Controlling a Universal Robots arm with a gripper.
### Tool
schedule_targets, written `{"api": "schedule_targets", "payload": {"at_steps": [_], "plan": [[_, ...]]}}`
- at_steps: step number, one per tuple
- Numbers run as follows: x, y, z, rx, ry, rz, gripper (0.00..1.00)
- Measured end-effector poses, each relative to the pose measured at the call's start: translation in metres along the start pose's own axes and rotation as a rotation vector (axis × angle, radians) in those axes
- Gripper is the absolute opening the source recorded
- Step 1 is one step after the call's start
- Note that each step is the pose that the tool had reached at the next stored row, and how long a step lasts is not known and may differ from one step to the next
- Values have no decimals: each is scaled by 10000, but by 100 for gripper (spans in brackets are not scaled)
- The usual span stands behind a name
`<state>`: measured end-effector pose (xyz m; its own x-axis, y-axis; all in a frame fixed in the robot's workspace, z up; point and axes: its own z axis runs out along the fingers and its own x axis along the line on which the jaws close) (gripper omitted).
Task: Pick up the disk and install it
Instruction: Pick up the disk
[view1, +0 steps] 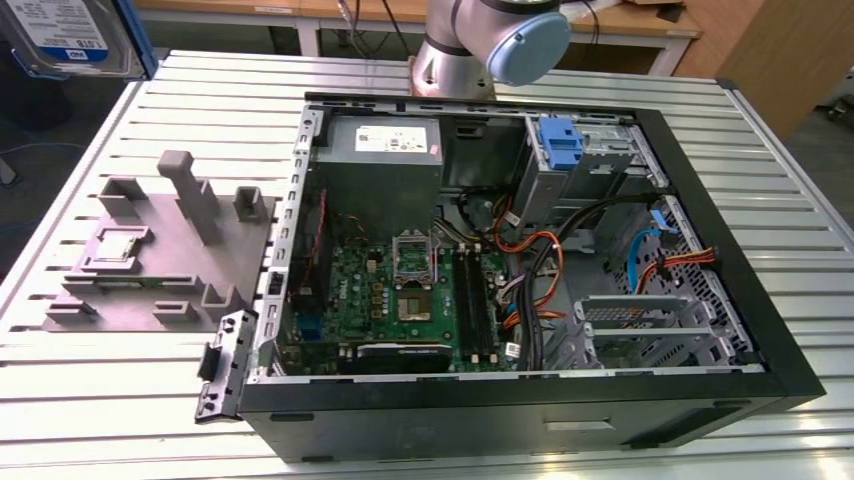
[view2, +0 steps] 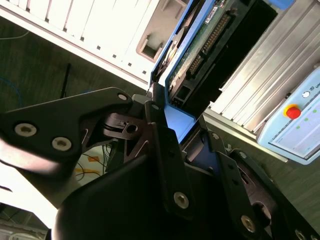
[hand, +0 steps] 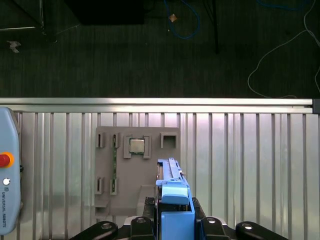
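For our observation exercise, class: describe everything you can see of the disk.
The disk is a flat, silver-grey metal drive with a white-and-blue label and bright blue plastic side rails. The second wrist view shows its green circuit board and a dark connector. It hangs clear of the table, at the exterior view's upper left, held by the gripper, jaws shut on both sides.
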<state>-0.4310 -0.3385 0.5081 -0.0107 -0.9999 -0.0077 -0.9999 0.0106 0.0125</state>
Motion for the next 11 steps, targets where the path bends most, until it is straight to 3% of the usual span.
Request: {"api": "schedule_targets", "payload": {"at_steps": [7, 11], "plan": [[30, -1, 0, 0, 0, 4, 36], [31, -38, -1, 0, 0, 2, 36]]}}
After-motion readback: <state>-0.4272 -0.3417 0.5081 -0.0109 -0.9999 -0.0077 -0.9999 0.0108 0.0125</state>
